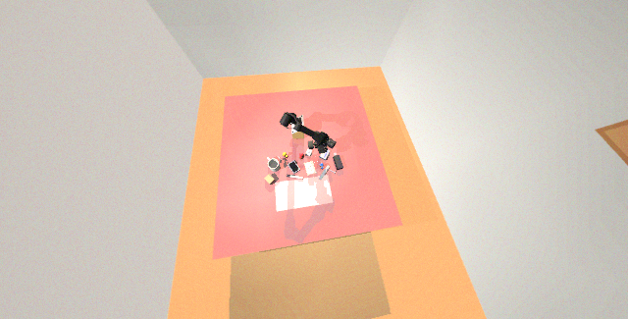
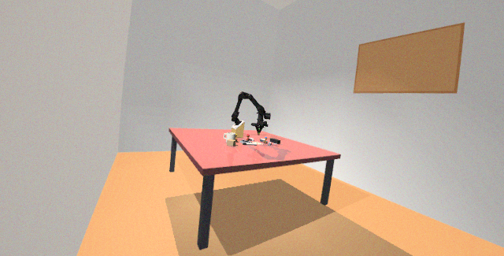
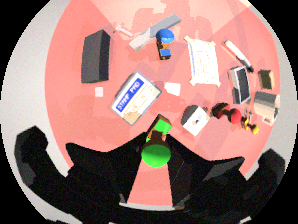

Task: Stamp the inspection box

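My gripper [image 3: 156, 136] [image 2: 258, 131] is shut on the green-knobbed stamp [image 3: 156, 155], which it holds above the table; the lettering on its face is hidden. The stamp pad [image 3: 136, 97] [image 1: 324, 154], with a blue "STAMP PAD" label, lies just beyond the stamp and to its left in the wrist view. A white card with printed lines [image 3: 203, 61] [image 1: 310, 167] lies farther off, up and right in the wrist view. Its inspection box and any print cannot be made out. A blue-knobbed stamp [image 3: 165, 37] and a red-knobbed stamp [image 3: 233, 115] stand apart from the gripper.
A white-topped block [image 3: 195, 120] is right of the held stamp. A black box [image 3: 96, 56] [image 1: 338, 162], grey tool [image 3: 155, 32], pen [image 3: 237, 54], dark-faced device [image 3: 240, 85], mug [image 1: 273, 164] [image 2: 230, 136] and tan block [image 1: 270, 179] stand around. A large white sheet [image 1: 294, 198] lies beyond.
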